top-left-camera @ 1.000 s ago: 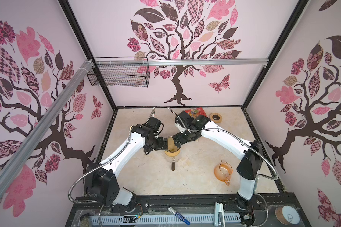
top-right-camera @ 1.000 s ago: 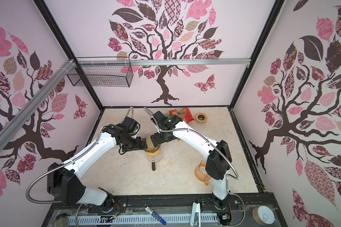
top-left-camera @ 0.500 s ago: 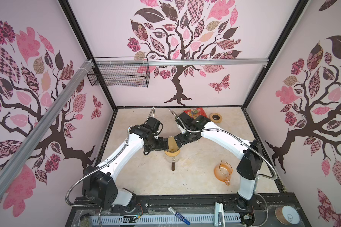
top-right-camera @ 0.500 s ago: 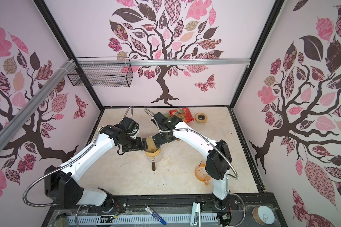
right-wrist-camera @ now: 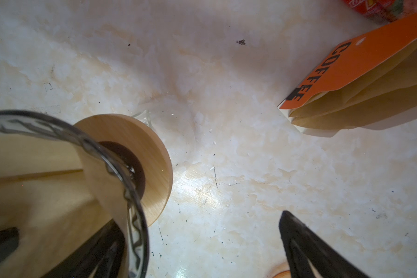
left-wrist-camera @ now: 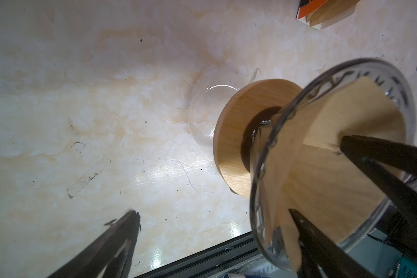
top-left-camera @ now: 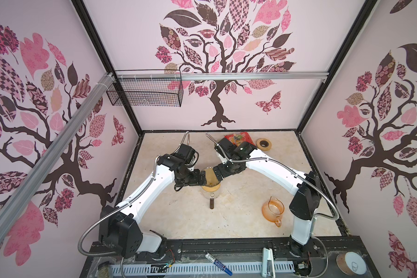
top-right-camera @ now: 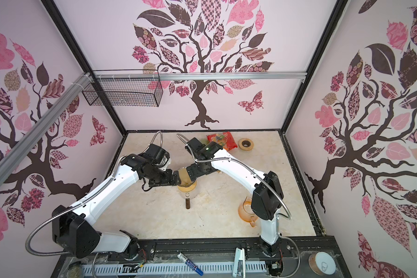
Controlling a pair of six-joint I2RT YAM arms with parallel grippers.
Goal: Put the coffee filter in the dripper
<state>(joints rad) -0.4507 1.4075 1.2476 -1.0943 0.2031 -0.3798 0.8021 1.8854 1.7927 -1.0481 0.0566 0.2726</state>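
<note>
The glass dripper [top-left-camera: 211, 186] with a wooden collar [left-wrist-camera: 236, 134] stands on a clear glass server mid-table. The brown paper coffee filter [top-left-camera: 209, 175] [top-right-camera: 184, 177] sits inside its cone, seen also in the left wrist view as the filter [left-wrist-camera: 323, 168] and in the right wrist view as the filter [right-wrist-camera: 34, 192]. My left gripper [top-left-camera: 202, 178] [left-wrist-camera: 212, 214] is open, one finger inside the filter and the other outside the rim. From the opposite side my right gripper [top-left-camera: 217, 173] [right-wrist-camera: 200, 221] is open too and straddles the rim in the same manner.
A pack of spare filters with an orange COFFEE card [right-wrist-camera: 361, 79] lies near the dripper. A red snack packet [top-left-camera: 238, 139] and tape roll [top-left-camera: 264, 144] lie at the back. An orange glass pitcher [top-left-camera: 272, 209] stands front right. A dark stub [top-left-camera: 212, 204] juts from the server.
The left arm has shifted slightly. Both grippers stay open at the dripper's rim with the filter inside.
</note>
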